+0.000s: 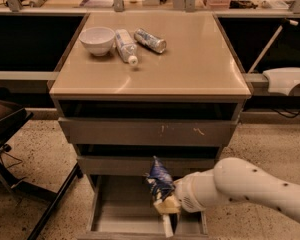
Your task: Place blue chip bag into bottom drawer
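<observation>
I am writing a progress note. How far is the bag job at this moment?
Done: the bottom drawer stands pulled out, and the gripper is shut on the blue chip bag. In hand: the gripper holds the bag over the drawer's tray. Left: lower and release it; the bag does not yet lie on the drawer floor.

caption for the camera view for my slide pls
Robot's claw holds crumpled dark-blue foil chip bag above the open grey bottom drawer of the tan-topped cabinet.
</observation>
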Action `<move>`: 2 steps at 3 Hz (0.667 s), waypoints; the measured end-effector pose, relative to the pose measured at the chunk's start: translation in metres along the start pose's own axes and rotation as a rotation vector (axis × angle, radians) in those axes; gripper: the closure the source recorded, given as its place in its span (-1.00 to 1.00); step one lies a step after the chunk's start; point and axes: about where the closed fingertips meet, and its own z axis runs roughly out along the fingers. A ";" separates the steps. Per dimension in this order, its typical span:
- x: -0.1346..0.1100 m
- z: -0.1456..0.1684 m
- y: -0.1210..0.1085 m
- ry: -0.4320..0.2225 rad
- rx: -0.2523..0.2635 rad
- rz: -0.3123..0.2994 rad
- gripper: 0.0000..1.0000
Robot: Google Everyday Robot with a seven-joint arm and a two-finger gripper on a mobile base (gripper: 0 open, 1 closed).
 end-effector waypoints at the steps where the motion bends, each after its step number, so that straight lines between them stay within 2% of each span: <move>1: -0.005 0.019 0.010 0.011 -0.045 -0.018 1.00; 2: 0.008 0.026 0.004 -0.014 -0.011 0.000 1.00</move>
